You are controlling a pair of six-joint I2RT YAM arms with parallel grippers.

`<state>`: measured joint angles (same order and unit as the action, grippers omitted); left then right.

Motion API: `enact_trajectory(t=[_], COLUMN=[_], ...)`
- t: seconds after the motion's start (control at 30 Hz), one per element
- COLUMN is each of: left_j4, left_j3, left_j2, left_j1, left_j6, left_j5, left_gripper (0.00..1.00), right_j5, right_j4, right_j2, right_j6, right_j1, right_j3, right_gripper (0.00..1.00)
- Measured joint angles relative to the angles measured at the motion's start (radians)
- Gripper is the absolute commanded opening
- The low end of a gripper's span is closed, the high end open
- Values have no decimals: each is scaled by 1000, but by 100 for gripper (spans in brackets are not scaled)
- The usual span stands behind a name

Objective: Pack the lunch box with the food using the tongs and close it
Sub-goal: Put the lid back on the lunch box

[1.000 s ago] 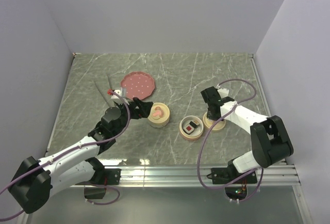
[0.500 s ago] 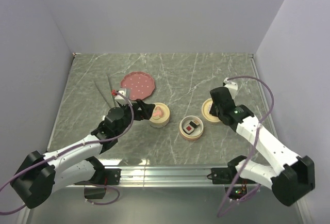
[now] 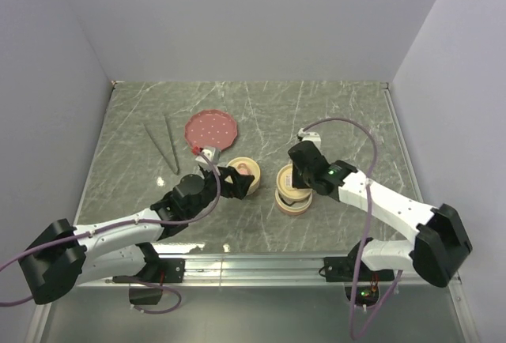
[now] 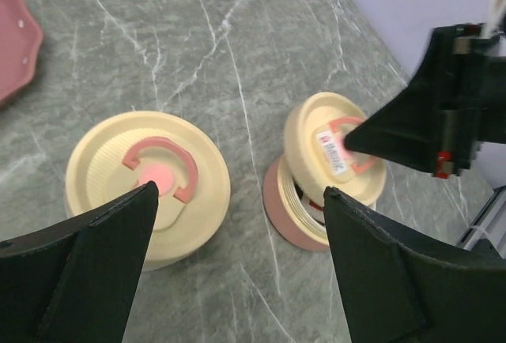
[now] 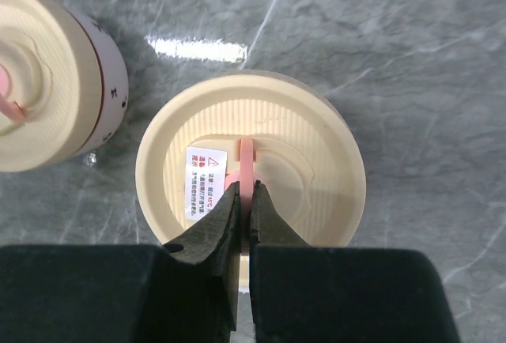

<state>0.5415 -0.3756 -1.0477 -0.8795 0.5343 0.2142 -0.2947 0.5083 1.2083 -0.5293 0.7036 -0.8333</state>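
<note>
Nearest, my left gripper (image 3: pixel 235 182) hung with its jaws wide apart, just short of a closed round tub (image 4: pixel 111 185). To its right, my right gripper (image 5: pixel 243 201) was pinched tight on the pink handle (image 5: pixel 246 155) of the cream lid (image 5: pixel 308 161). The lid sat askew over the lunch box (image 3: pixel 291 205), leaving the box's near rim showing. The food inside was partly hidden under the lid. A second before, the food lay in plain sight and the lid was off to the right. Bare table (image 3: pixel 348 122) lay open to the right and beyond. Far left, the tongs (image 3: pixel 162 145) lay flat beside the pink plate (image 3: pixel 212 130), no longer partly covered by my left arm.
</note>
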Motion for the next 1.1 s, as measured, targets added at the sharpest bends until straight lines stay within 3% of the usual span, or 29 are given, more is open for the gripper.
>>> enact_trajectory(t=[0.13,0.7,1.1], left_j4=[3,47,66], left_j3=[0,-94,-159], left_j2=[-22,-306,-426], left_j1=[-42,-229,-254], left_j6=[0,1,2], left_j5=[20,54,53], left_gripper=[91,92,91], right_j5=[12,3,-37], right_j4=[-14,10,75], right_j2=[67,55,-18], right_j6=[0,-32,-71], right_j1=[22,77,113], right_j3=[-6,-12,-12], right_gripper=[0,0,0])
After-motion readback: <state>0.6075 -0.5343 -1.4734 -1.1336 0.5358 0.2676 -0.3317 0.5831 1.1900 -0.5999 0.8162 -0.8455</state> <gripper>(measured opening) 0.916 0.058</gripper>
